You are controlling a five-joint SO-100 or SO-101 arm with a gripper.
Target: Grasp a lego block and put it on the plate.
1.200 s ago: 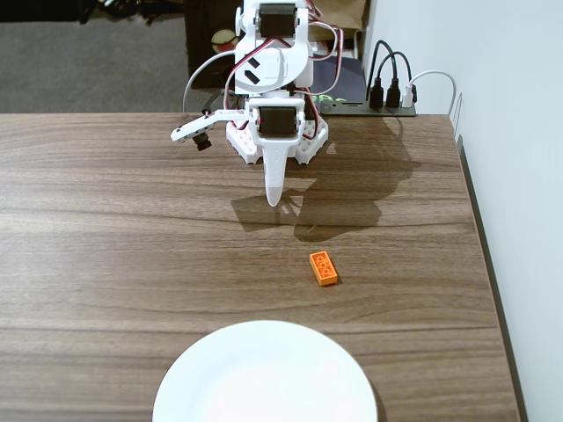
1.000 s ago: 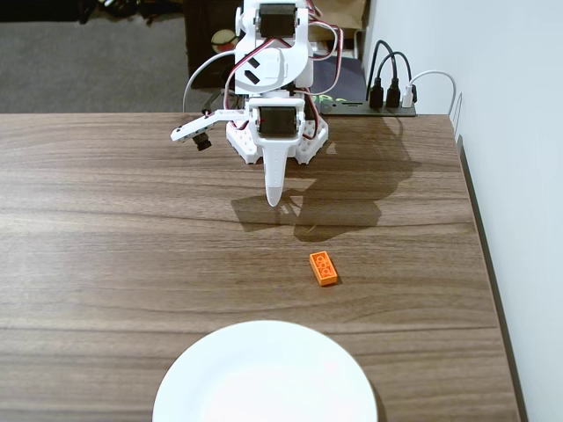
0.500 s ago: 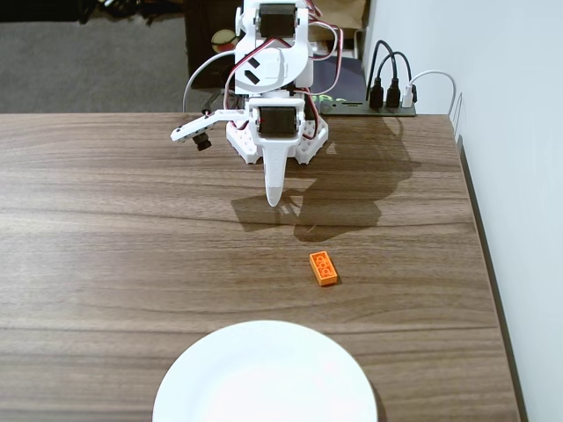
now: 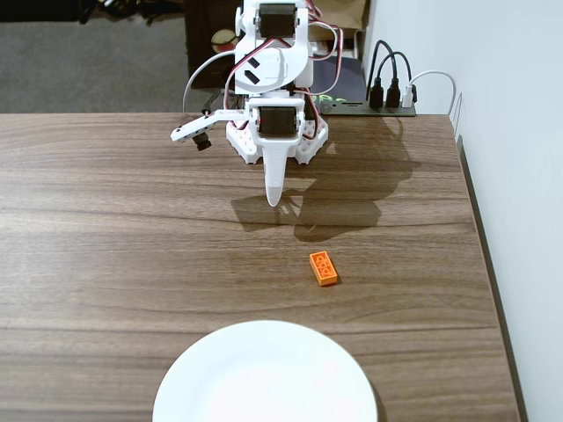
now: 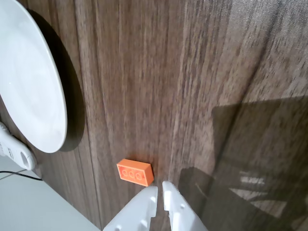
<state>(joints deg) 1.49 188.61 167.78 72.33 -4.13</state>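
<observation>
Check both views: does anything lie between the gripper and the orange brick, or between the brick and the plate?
Nothing visible does. Only bare wooden table separates the gripper from the lego block, and the block from the plate.

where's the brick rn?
In the fixed view the brick lies on the bare table right of centre, between the gripper and the plate, touching neither. In the wrist view it sits just off the fingertips.
</observation>
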